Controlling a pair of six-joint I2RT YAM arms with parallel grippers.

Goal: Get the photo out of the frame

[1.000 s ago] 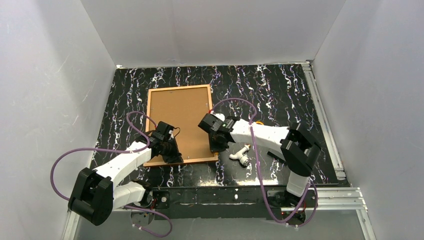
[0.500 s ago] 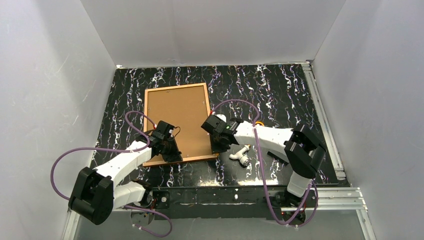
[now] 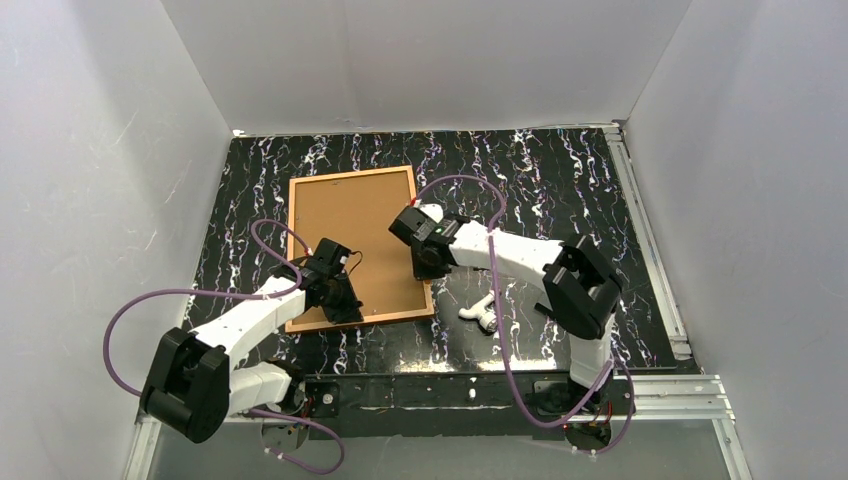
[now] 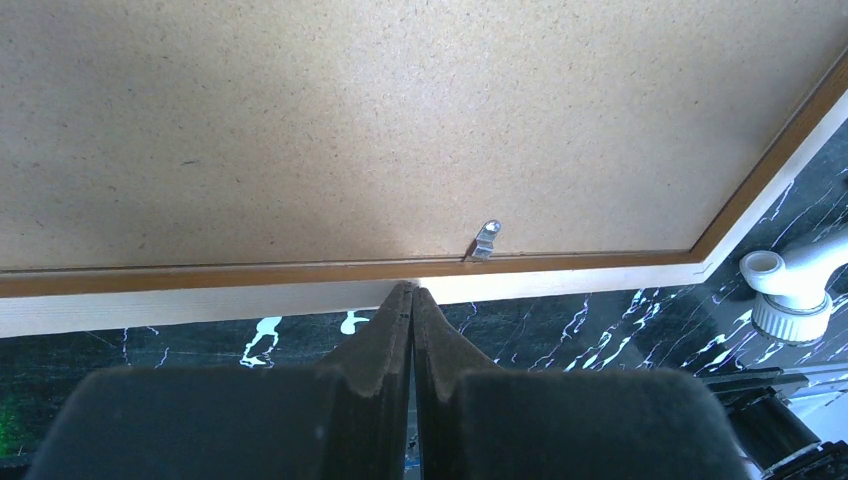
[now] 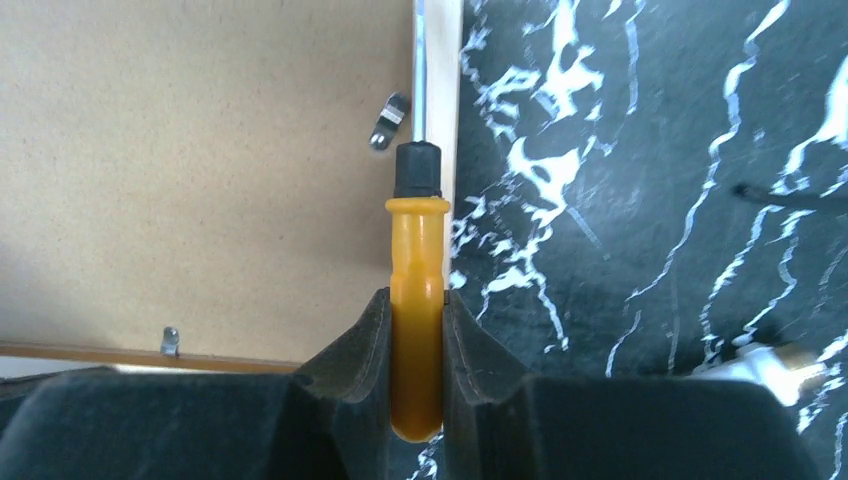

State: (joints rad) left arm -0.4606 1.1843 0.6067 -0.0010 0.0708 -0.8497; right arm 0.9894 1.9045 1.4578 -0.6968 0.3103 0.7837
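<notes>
The frame (image 3: 355, 235) lies face down on the black marbled table, its tan board back (image 4: 400, 130) up, so the photo is hidden. My left gripper (image 3: 345, 310) is shut and empty, its tips (image 4: 411, 292) touching the frame's pale near edge, just left of a small metal clip (image 4: 486, 240). My right gripper (image 3: 429, 268) is shut on a yellow-handled screwdriver (image 5: 417, 290). The screwdriver's metal shaft (image 5: 421, 70) runs along the frame's right edge beside another clip (image 5: 390, 120).
A white plastic fitting (image 3: 482, 310) lies on the table right of the frame's near corner and also shows as the white fitting (image 4: 795, 290). A small dark strip (image 3: 552, 312) lies beside it. White walls enclose the table, and a metal rail (image 3: 650, 250) runs along its right side.
My right gripper has carried the screwdriver farther back along the frame's right edge. The frame has shifted slightly left. The left gripper has stayed at the near edge.
</notes>
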